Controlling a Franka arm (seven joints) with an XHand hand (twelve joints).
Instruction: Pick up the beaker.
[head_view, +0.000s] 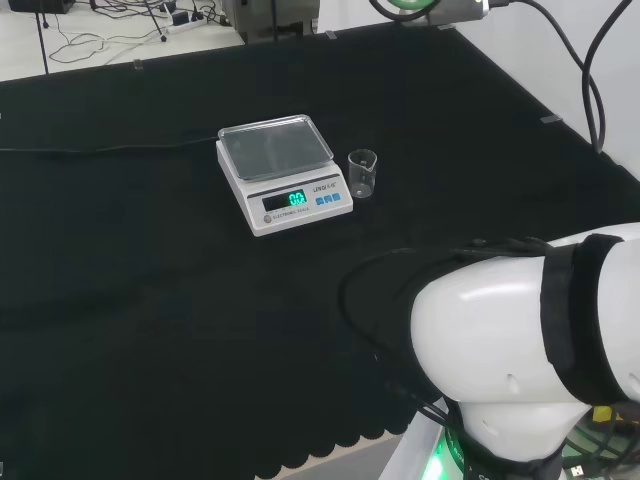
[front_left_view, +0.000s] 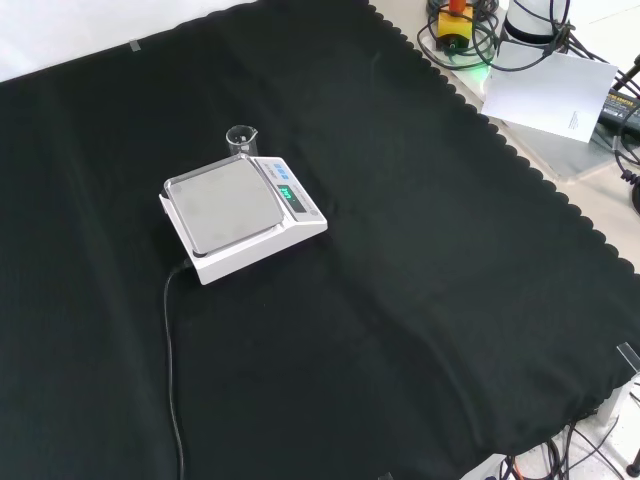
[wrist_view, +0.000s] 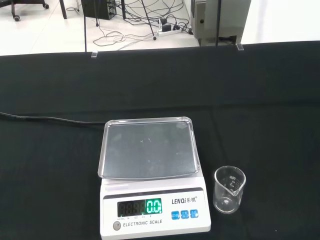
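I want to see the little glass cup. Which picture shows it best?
The wrist view: the beaker is close, upright and empty beside the scale. In the head view it is small; in the front view it stands behind the scale.

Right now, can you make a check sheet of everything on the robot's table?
Surface: black cloth covers the bench, scalloped at its edge.
Job's things: small clear beaker stands upright on the cloth beside the scale, apart from it; looks empty.
Clutter: white scale, pan bare, display lit green.
Hand: cannot tell.
Cables: black cord runs from the scale across the cloth.
Surroundings: floor cables beyond the bench; white paper off the cloth.
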